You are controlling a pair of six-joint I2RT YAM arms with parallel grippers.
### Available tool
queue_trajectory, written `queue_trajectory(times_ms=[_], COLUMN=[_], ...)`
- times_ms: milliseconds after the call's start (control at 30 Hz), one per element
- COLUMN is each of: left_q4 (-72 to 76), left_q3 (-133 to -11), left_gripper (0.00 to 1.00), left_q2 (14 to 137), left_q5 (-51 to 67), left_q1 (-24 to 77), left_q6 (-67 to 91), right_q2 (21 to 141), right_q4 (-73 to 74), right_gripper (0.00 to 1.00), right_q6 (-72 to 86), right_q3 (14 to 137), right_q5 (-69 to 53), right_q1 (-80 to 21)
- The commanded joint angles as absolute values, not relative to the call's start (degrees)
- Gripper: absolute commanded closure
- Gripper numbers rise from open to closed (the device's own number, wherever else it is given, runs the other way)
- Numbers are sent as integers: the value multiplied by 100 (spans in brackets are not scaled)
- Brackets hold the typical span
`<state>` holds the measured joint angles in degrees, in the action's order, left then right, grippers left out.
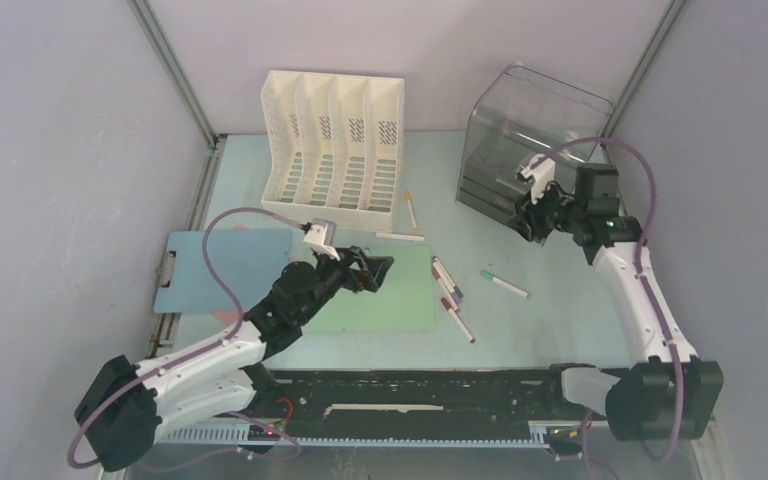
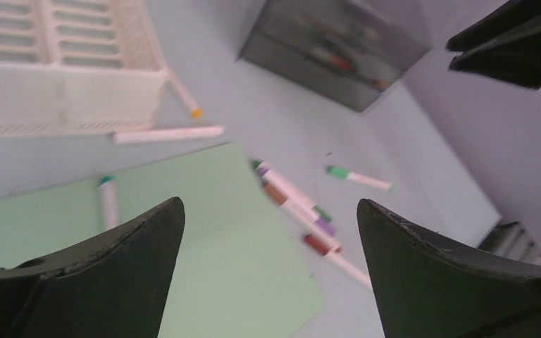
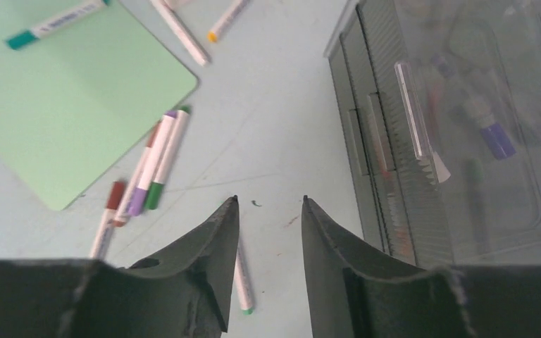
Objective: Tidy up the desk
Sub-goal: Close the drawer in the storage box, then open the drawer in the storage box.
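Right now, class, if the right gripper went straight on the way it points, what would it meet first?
Probably bare desk: the right gripper points down at it, jaws apart. A green-tipped marker lies close beside that line and might be touched too; depth is unclear.

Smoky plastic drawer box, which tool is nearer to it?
Right. The right tool sits just in front of the drawer box; the left tool is well away, over the green board.
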<state>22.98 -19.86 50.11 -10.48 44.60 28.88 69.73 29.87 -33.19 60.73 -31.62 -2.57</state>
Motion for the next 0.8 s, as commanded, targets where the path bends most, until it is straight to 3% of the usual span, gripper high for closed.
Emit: queue_trajectory(times_ms=[0, 267, 767], left_q4=[3234, 3620, 3920], left_q3=[-2657, -4158, -6681], left_gripper=[0, 0, 0], left_q2=[5734, 7651, 10710], left_q5=[-212, 387, 904], left_q1=[4487, 4674, 4879], left_q6=[3175, 3539, 4613], right_q2=[6429, 6126, 6098], right_q4=[3577, 3697, 3672], right_gripper=[53, 51, 50], right_q6=[-3545, -3439, -3473], right_q3=[6262, 6265, 6265], right_q5=[-4743, -5549, -5359], right_q1=[261, 851, 879])
